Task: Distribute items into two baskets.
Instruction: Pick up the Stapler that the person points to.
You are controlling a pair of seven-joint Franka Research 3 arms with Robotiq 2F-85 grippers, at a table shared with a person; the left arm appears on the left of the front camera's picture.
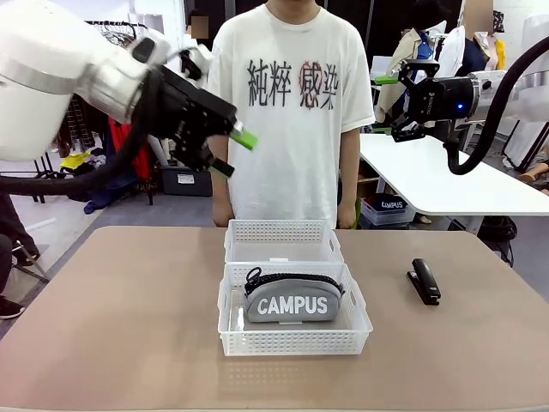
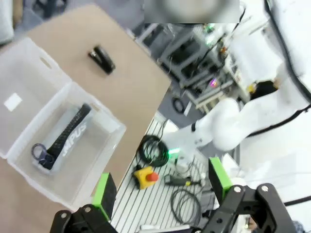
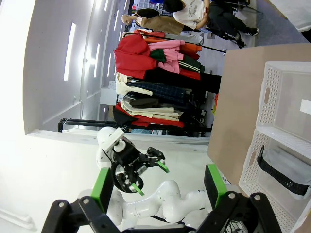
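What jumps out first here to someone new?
The grey CAMPUS pouch sits in the near basket at mid-table, with the matching far basket directly behind it. A black stapler lies on the table to the robot's right of the baskets. Both arms hang high above the table, left hand and right hand open and holding nothing.

Tan surface (image 1: 111, 326) below the left pincer (image 1: 233, 150), white table (image 1: 446, 180) beneath the right pincer (image 1: 393, 107), crowded clothes rack (image 3: 160, 73) behind the left pincer, pale wall (image 3: 48, 97) with perhaps strip lights, grey floor (image 1: 171, 210) beyond the surface.
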